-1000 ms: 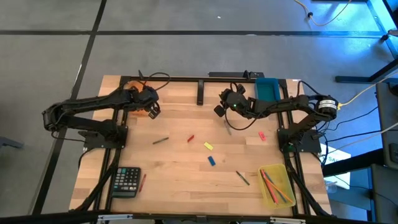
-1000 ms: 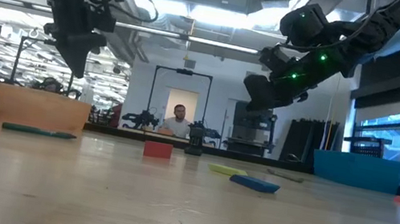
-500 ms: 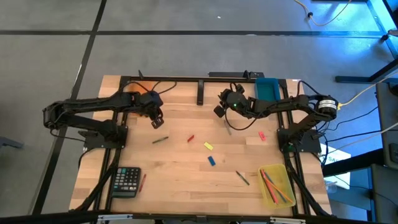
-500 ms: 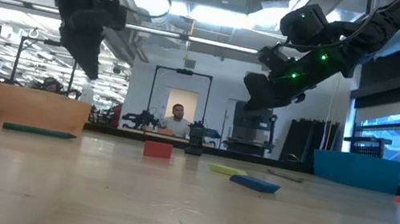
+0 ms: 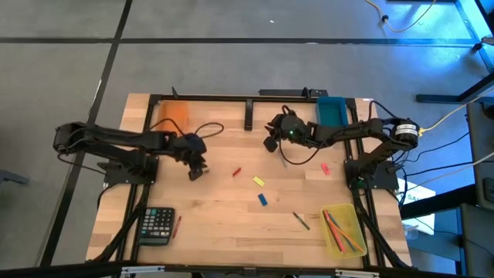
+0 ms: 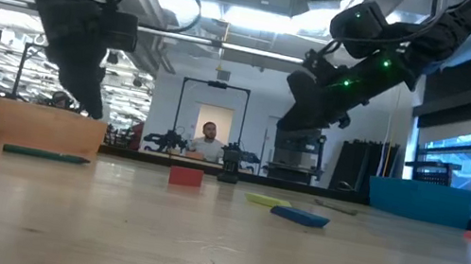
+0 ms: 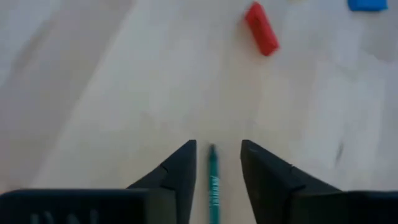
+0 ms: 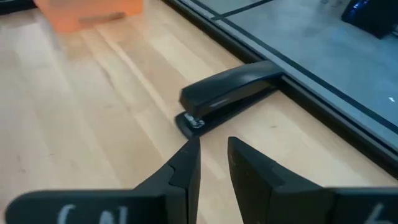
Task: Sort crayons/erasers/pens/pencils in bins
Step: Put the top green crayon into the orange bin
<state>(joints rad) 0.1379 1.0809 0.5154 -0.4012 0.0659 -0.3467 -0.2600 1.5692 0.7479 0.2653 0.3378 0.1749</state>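
Observation:
My left gripper (image 5: 195,174) is open and hangs a little above the table (image 6: 92,108). In its wrist view its fingers (image 7: 217,149) stand on either side of a green pen (image 7: 213,182) that lies flat on the wood (image 6: 45,154), without touching it. A red eraser (image 5: 237,171), a yellow eraser (image 5: 258,181), a blue eraser (image 5: 263,199) and a pink eraser (image 5: 325,167) lie loose mid-table. The orange bin (image 5: 174,112) and teal bin (image 5: 332,110) stand at the far edge. The yellow bin (image 5: 343,229) at the near right holds several long sticks. My right gripper (image 5: 268,144) hovers slightly open and empty (image 8: 213,146).
A black stapler (image 8: 227,96) lies at the far edge, just beyond my right gripper. A black calculator (image 5: 158,225) with a thin red stick (image 5: 177,225) beside it sits near left. A dark pen (image 5: 301,221) lies near the yellow bin.
My left gripper has gone from over the orange bin toward the table's near edge and a little right, and has come down over the green pen, opening. The pen has not moved.

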